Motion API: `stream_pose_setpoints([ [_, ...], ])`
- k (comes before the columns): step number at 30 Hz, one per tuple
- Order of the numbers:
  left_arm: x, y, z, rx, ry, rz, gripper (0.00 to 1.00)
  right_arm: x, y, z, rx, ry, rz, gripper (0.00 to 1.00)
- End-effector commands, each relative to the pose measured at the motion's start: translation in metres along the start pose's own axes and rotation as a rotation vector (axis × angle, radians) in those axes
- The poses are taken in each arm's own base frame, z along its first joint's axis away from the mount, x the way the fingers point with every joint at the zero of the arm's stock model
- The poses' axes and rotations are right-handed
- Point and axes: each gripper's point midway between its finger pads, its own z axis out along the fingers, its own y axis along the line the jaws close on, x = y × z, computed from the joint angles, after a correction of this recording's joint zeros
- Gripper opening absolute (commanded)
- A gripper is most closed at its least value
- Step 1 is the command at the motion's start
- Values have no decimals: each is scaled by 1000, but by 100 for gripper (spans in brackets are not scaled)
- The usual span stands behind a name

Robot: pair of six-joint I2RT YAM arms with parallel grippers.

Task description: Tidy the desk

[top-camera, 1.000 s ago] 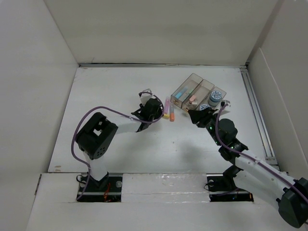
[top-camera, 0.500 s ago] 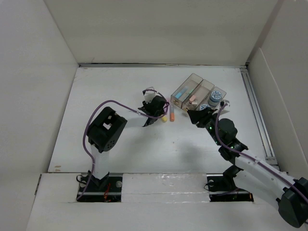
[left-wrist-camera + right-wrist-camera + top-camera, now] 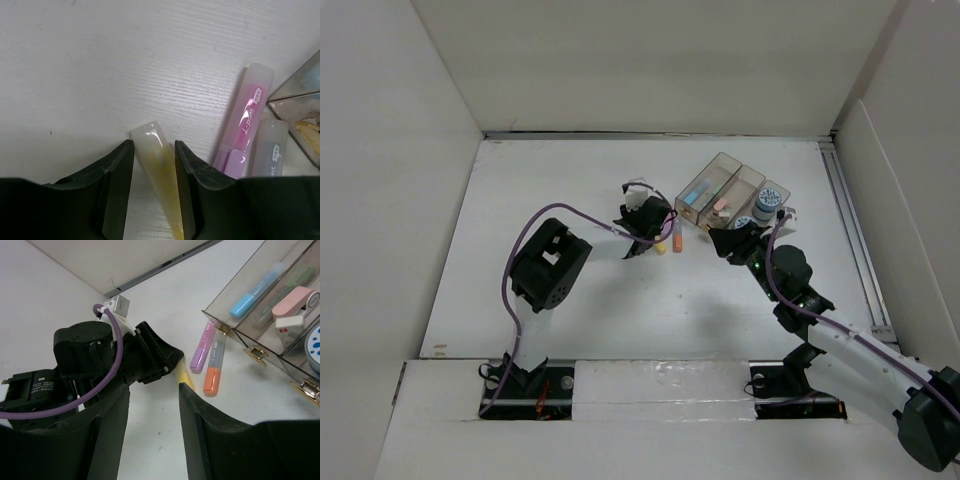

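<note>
- Left claw: jaws narrow and set on either side of a yellow highlighter. The right-hand finger looks to be against the barrel, and a sliver of table shows beside the other. Whether the grip is made cannot be told.
- Right claw: jaws moderately apart with nothing between them. It is held well above the table just beside the near end of the clear three-compartment tray.
- Table: the large matte-white surface filling the floor of the enclosure, under both arms and all the items.
- Governing relation: the yellow highlighter lies flat on the table directly under the left claw. Its long axis runs out between the fingers, tilted slightly, so the jaws close across its width. Its far tip reaches just past the fingertips.
- Neighbours: a pink highlighter and an orange-capped highlighter lie side by side just to the tray side of the yellow one, roughly parallel to it. They are outside the jaws, and their far ends reach the tray's near wall.
- Arm proximity: the left arm is on the item. The right claw is near, on the opposite side of the three highlighters.
- Assessment: the step in hand appears to be picking up the yellow highlighter, probably to go in the tray. A lift calls for a firm hold and clearance from the pink neighbour.
</note>
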Motion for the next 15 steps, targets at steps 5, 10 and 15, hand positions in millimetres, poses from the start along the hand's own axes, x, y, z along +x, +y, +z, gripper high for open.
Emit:
stream_pose_setpoints([
  [5, 15, 37, 0, -147, 34, 149, 7, -28, 23, 3, -62, -75, 7, 50],
  [10, -1, 26, -18, -56, 7, 103, 0, -28, 23, 2, -65, -77, 9, 50],
  [15, -27, 0, -49, 114, -9, 39, 0, -29, 23, 2, -65, -79, 8, 50],
])
